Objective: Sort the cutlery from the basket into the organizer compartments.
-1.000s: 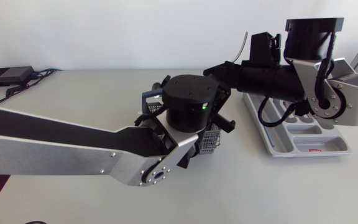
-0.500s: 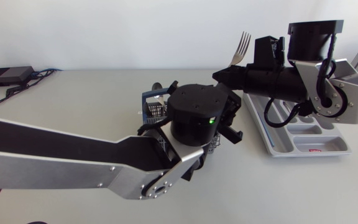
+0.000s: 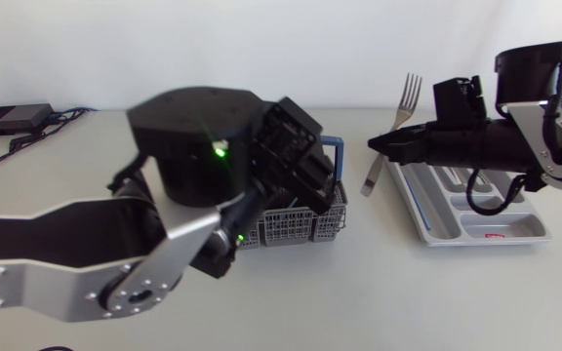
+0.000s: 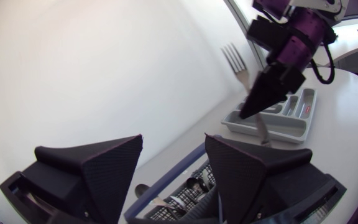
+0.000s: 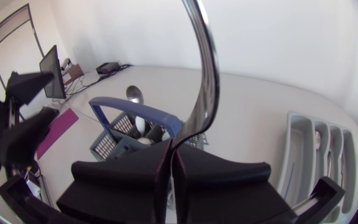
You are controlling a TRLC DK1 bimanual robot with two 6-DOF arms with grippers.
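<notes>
Nearest, in the lower left of the head view, my left arm fills the frame. The left gripper (image 4: 174, 155) hangs above the basket (image 3: 296, 229) with its fingers apart and nothing between them. The basket stands at the middle of the tabletop (image 3: 437, 292), and spoons (image 4: 143, 190) are in it.

Further back, at the right of the middle, the right gripper (image 3: 379, 143) is clamped on the fork (image 3: 399, 109) at about the middle of its length. The fork is nearly upright with its tines up, in the air between the basket and the organizer (image 3: 476, 222), which lies at the right side.

I think the main risk is the fork itself. The hold is narrow on a smooth handle, so the fork could turn or slide in the pinch when the wrist rotates to lay it flat. It may then land across a divider, or on the tabletop beside the organizer. A second risk is the left gripper: if it goes down without good aim, a finger may hit the blue handle (image 3: 332, 146) and push the basket away. The two arms are also close, so a wide swing could bring them together.
</notes>
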